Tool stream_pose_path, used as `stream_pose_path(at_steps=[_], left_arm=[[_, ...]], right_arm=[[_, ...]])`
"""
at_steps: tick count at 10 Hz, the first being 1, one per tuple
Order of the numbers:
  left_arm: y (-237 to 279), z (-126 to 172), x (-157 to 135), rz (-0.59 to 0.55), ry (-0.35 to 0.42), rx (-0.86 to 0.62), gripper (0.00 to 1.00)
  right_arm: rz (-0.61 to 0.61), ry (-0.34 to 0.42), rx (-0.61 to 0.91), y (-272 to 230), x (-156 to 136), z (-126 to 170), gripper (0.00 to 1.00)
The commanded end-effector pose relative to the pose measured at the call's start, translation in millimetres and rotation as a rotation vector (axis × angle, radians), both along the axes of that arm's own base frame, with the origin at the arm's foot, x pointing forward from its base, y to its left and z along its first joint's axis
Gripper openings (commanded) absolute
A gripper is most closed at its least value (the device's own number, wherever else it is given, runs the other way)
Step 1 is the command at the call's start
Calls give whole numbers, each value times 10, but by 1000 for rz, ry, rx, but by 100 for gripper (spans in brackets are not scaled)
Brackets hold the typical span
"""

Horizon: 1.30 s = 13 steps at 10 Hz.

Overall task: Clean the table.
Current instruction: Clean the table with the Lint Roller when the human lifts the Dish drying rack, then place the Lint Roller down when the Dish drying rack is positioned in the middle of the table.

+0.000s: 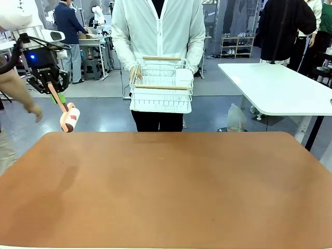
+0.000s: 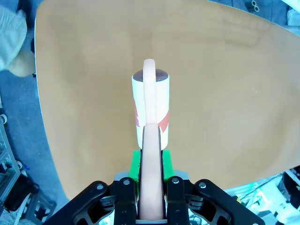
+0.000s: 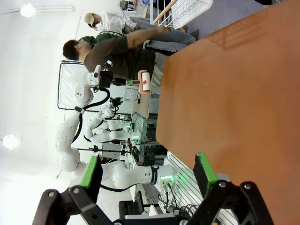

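Observation:
The reddish-brown table [image 1: 171, 187] spreads across the front view with a bare top. My left gripper [image 1: 52, 88] hangs above the table near its far left corner, shut on the pink handle of a lint roller [image 1: 69, 118]. The roller's white head with a red mark points down toward the table. In the left wrist view the handle runs up between the green pads of the left gripper [image 2: 151, 161] to the lint roller [image 2: 150, 101], over the table [image 2: 225, 93]. My right gripper [image 3: 148, 171] stands open, beside the table [image 3: 234, 93].
A person at the far side holds a white wire basket [image 1: 161, 83] with wooden handles. Another person's hand [image 1: 35, 111] hangs at the far left, close to the roller. A smaller white table [image 1: 280, 85] stands at the back right.

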State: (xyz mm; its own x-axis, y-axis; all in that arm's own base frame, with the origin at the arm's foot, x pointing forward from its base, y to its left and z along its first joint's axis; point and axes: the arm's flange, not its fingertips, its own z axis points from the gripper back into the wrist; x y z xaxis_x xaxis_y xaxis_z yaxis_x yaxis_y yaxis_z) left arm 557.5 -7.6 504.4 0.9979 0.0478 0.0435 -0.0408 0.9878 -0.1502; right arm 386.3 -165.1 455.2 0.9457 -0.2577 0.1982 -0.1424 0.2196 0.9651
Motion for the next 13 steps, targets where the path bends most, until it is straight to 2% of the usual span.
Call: stream_pose_path(at_steps=[1, 13], left_arm=[[42, 77, 4, -2, -2, 7, 21], [42, 77, 4, -2, -2, 7, 21]], right_arm=[[-1, -6, 14, 10, 2, 48, 100], [-1, -6, 14, 10, 2, 48, 100]])
